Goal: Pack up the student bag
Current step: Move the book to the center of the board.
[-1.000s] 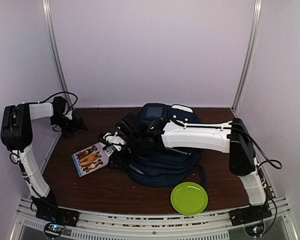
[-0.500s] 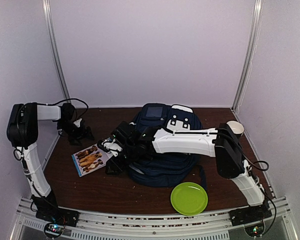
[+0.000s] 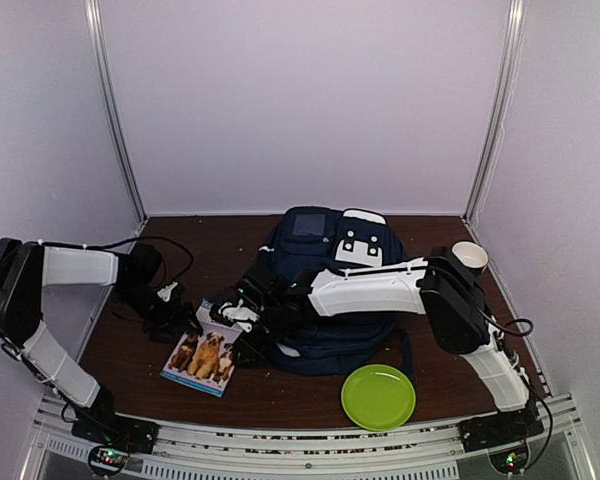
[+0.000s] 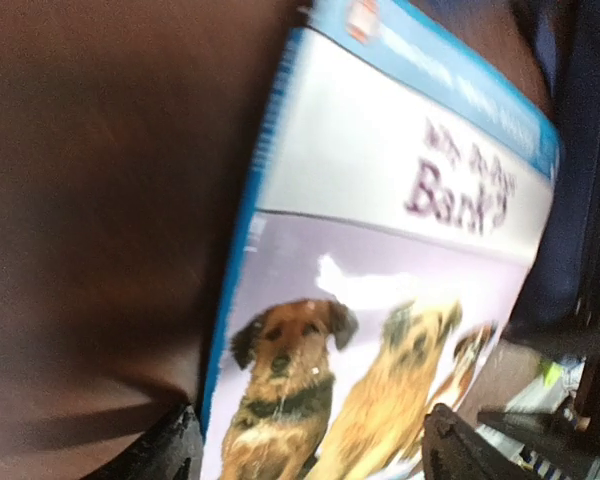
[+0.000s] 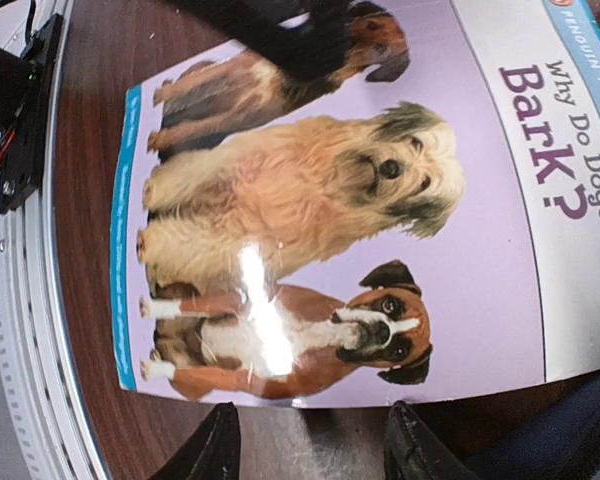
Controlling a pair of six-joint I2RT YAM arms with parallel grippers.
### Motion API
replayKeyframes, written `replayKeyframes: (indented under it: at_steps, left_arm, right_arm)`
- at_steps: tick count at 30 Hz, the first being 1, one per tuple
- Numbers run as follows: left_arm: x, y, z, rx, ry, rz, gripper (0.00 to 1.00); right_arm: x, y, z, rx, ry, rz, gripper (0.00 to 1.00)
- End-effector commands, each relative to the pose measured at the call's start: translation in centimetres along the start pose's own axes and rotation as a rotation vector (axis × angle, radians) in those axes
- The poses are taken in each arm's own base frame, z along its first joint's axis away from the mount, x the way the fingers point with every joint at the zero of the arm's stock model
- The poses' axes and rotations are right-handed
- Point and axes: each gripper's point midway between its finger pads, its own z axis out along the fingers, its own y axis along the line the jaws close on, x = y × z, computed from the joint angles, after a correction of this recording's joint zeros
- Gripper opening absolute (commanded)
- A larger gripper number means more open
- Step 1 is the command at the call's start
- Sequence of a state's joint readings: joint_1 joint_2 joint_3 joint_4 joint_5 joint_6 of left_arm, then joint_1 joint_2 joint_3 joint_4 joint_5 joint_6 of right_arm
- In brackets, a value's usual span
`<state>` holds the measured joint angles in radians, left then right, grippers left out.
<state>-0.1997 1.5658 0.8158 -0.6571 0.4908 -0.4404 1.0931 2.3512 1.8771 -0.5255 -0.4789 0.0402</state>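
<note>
The navy student bag lies in the middle of the table, its white patch at the far end. A thin book with dogs on its cover lies flat just left of the bag. My left gripper is at the book's left edge. In the left wrist view it is open over the book. My right gripper is low at the book's right edge, between book and bag. In the right wrist view it is open and empty, its tips just short of the book's edge.
A lime green plate lies at the front right, near the table's edge. The bag's navy fabric shows at the right of the left wrist view and the lower right of the right wrist view. White walls close the back and sides.
The book has slid toward the front edge and turned. My left arm has swung from the back left down to the book. My right gripper has moved forward with the book.
</note>
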Motion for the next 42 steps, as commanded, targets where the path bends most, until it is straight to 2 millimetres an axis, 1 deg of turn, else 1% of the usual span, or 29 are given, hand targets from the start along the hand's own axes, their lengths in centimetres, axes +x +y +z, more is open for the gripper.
replayKeyframes:
  at_steps: [1,5,7,9,11,14,17,19,22,24,27,30,32,34,37,39,41,42]
  left_arm:
    - [3.2,-1.5,0.0,0.068,-0.013,-0.080,0.74]
    - [5.0,-0.6,-0.5,0.066,-0.073,-0.116,0.68]
    - [5.6,0.1,-0.4,0.062,-0.098,-0.143,0.65]
    - [6.0,0.8,-0.1,0.044,-0.118,-0.168,0.65]
    - [6.0,1.0,0.2,0.046,-0.123,-0.180,0.65]
    - [5.7,1.1,0.9,0.049,-0.104,-0.176,0.65]
    - [5.3,0.5,1.5,0.092,-0.092,-0.169,0.62]
    - [5.2,0.5,1.8,0.098,-0.089,-0.171,0.62]
    - [5.3,0.4,2.2,0.116,-0.086,-0.174,0.59]
    - [5.4,0.3,2.3,0.133,-0.081,-0.187,0.59]
    - [5.0,-0.9,2.1,0.196,-0.090,-0.168,0.59]
    - [4.5,-2.7,1.5,0.282,-0.097,-0.121,0.58]
    - [4.2,-4.0,0.7,0.341,-0.109,-0.080,0.54]
    - [3.9,-5.0,-0.1,0.375,-0.121,-0.049,0.52]
    - [3.7,-5.9,-0.8,0.406,-0.132,-0.014,0.47]
    - [3.6,-6.4,-1.0,0.431,-0.131,-0.001,0.39]
    - [3.5,-6.9,-1.0,0.455,-0.128,0.002,0.22]
    - [3.5,-7.0,-0.8,0.464,-0.123,-0.004,0.17]
  right_arm:
    - [1.5,0.3,-3.2,-0.005,0.038,-0.003,0.50]
    - [3.5,0.0,-3.1,-0.001,0.086,0.002,0.50]
    - [4.1,-0.1,-2.7,-0.003,0.100,0.013,0.50]
    - [4.4,-0.2,-2.2,-0.010,0.112,0.024,0.50]
    - [4.1,-0.1,-1.9,-0.023,0.113,0.032,0.49]
    - [3.0,0.5,-1.6,-0.058,0.094,0.031,0.48]
    - [2.5,0.9,-1.1,-0.085,0.087,0.040,0.48]
    - [2.4,0.7,-0.5,-0.085,0.092,0.046,0.48]
    - [2.9,-0.1,0.8,-0.058,0.120,0.058,0.47]
    - [3.6,-0.9,1.8,-0.026,0.155,0.070,0.42]
    - [5.0,-1.4,3.0,-0.004,0.204,0.088,0.35]
    - [6.3,-1.6,3.7,0.008,0.238,0.103,0.32]
    - [7.0,-1.4,4.2,0.000,0.257,0.108,0.31]
    - [7.5,-1.3,4.7,-0.010,0.270,0.117,0.31]
    - [7.9,-1.3,5.1,-0.022,0.277,0.127,0.30]
    - [8.2,-1.4,5.4,-0.024,0.282,0.131,0.30]
    - [8.5,-1.3,5.6,-0.028,0.289,0.134,0.30]
    - [8.7,-1.3,5.7,-0.030,0.295,0.136,0.30]
